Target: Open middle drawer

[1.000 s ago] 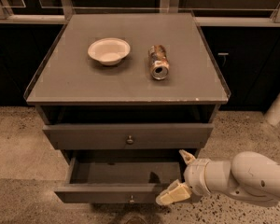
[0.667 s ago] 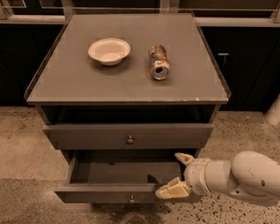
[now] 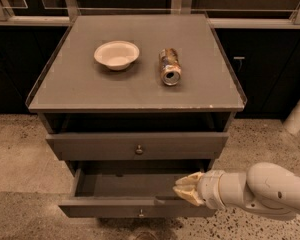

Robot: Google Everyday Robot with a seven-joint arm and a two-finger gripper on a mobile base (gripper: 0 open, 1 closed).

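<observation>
Middle drawer (image 3: 100, 208) pulled out, your one tool (image 3: 189, 190) at its right front, grip unclear, one bowl (image 3: 116, 54), one can (image 3: 169, 66) on surface (image 3: 85, 86)

White arm (image 3: 272, 190), tan end effector (image 3: 188, 189) lower right

Dim, warm light overall, we note. It is brightest on the surface (image 3: 90, 89), lit from above. The bowl (image 3: 116, 54) and can (image 3: 170, 66) cast soft, short shadows. Small glint on the can's end. Deep shadow under the surface's front lip. The hand (image 3: 189, 189), lower right at the cabinet (image 3: 90, 146) front, catches pale light.
</observation>
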